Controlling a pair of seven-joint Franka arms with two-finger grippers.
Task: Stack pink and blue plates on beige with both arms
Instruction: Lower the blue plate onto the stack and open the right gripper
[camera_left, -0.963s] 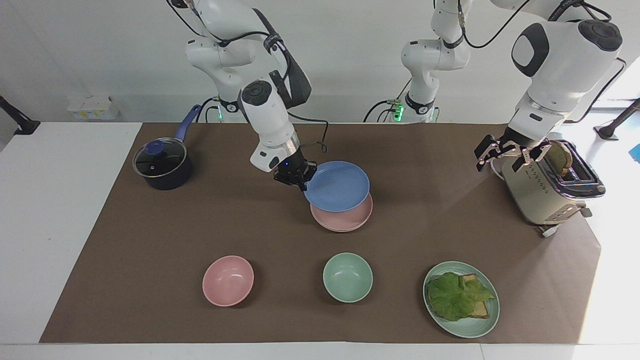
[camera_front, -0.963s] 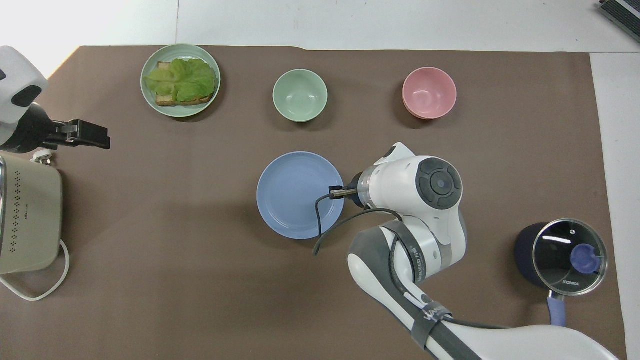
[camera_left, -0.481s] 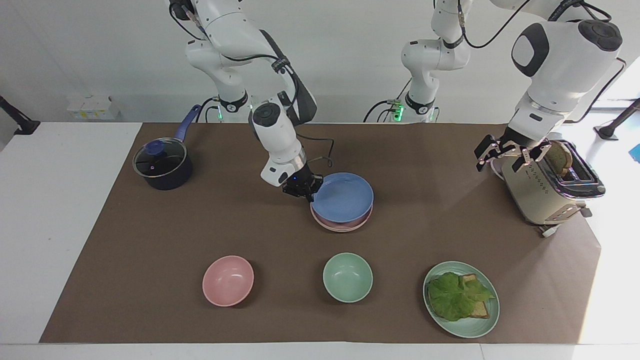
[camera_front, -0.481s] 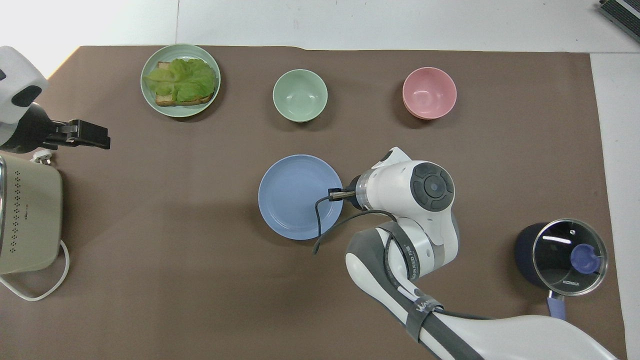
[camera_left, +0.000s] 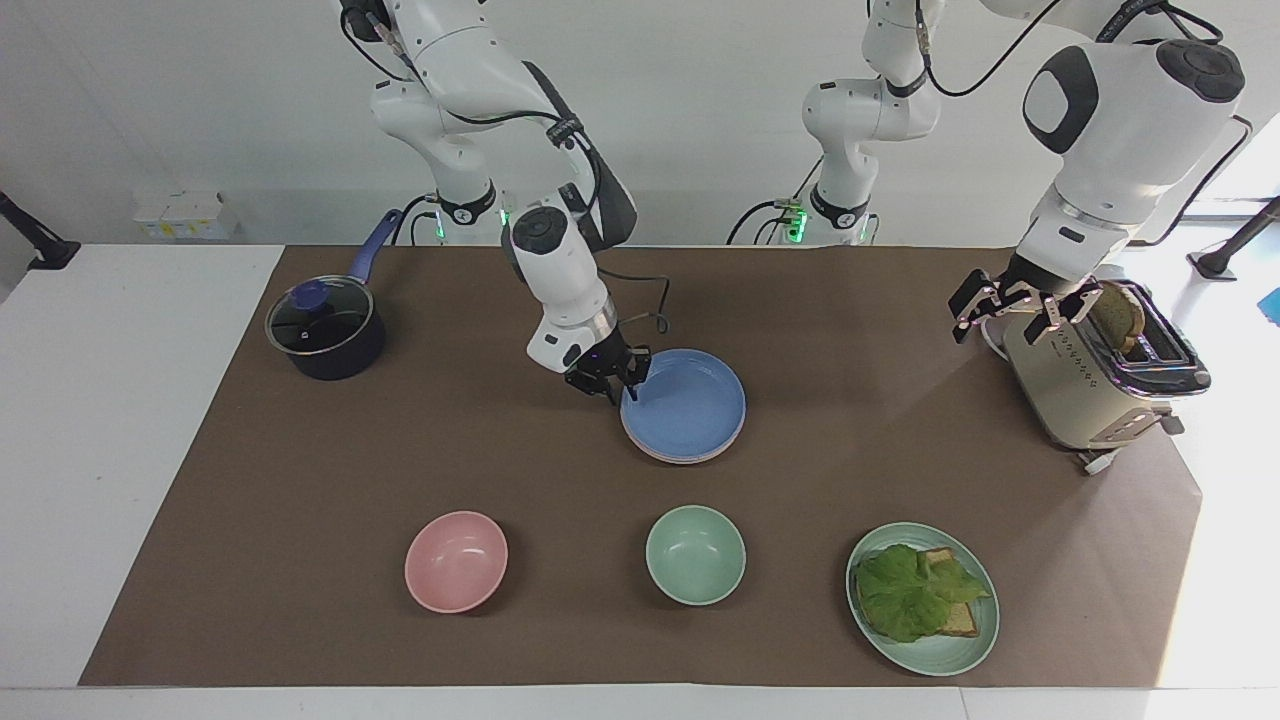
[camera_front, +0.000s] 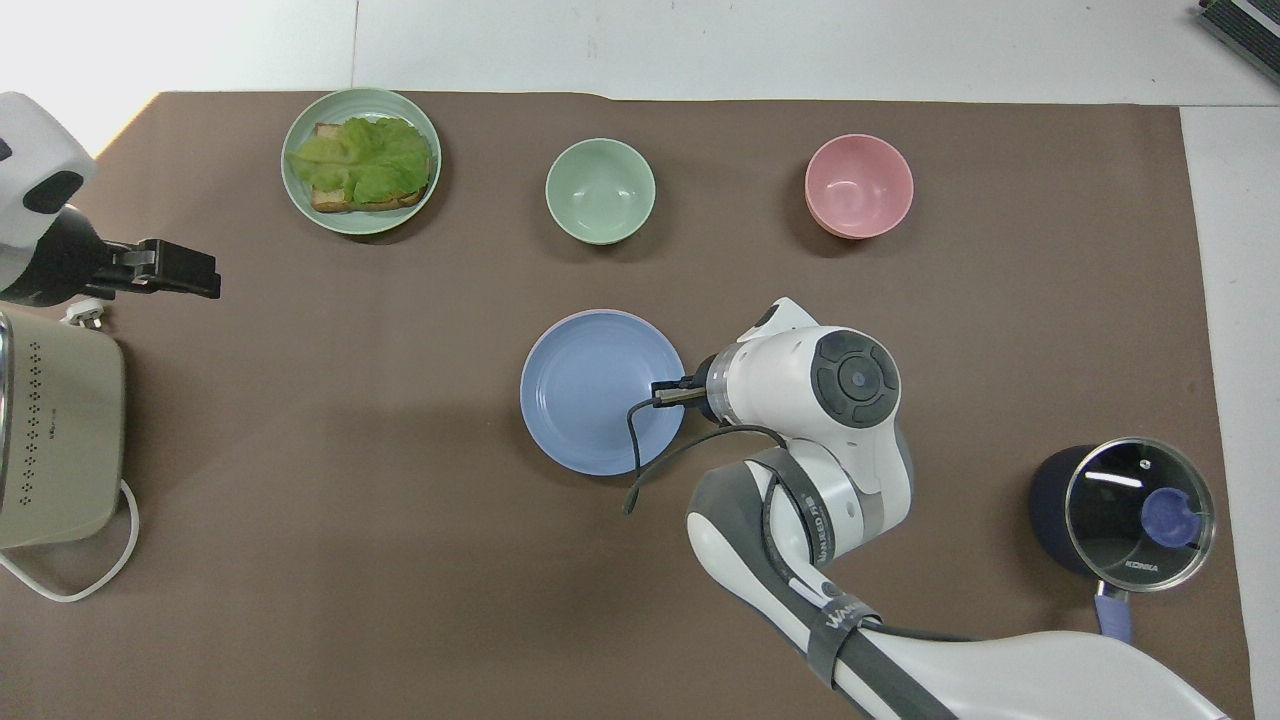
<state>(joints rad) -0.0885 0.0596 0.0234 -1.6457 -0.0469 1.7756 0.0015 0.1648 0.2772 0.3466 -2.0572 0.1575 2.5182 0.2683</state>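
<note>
Containers first. Dead centre of the facing view, the blue plate (camera_left: 685, 403) lies flat on top of a stack. A thin sliver of the pink plate (camera_left: 690, 459) peeks out under its lower rim. Anything beneath that is covered, so I cannot make out a beige plate.

Along the lower part of the frame stand two bowls, both empty: the pink bowl (camera_left: 456, 560) and the green bowl (camera_left: 695, 553). In the same row, toward the left arm's end of the desk (camera_left: 250, 480), the green plate (camera_left: 935, 650) carries lettuce (camera_left: 910, 590) laid over bread (camera_left: 962, 622).

Higher in the frame, toward the right arm's end, sits a dark pot (camera_left: 330, 355) under a glass lid (camera_left: 318, 318); I cannot tell its contents. At the other end the toaster (camera_left: 1075, 385) has a bread slice (camera_left: 1120, 315) standing in its slot.

Now the arms. The right arm bends down from the top of the frame, forearm steeply angled. The right gripper (camera_left: 622, 385) is low at the blue plate's rim, on the side toward the pot. Whether it is clamping that rim or has let go, I cannot tell.

The left arm waits with its elbow high. The left gripper (camera_left: 1008, 318) hangs just beside the toaster's top edge, released, with nothing in it.
</note>
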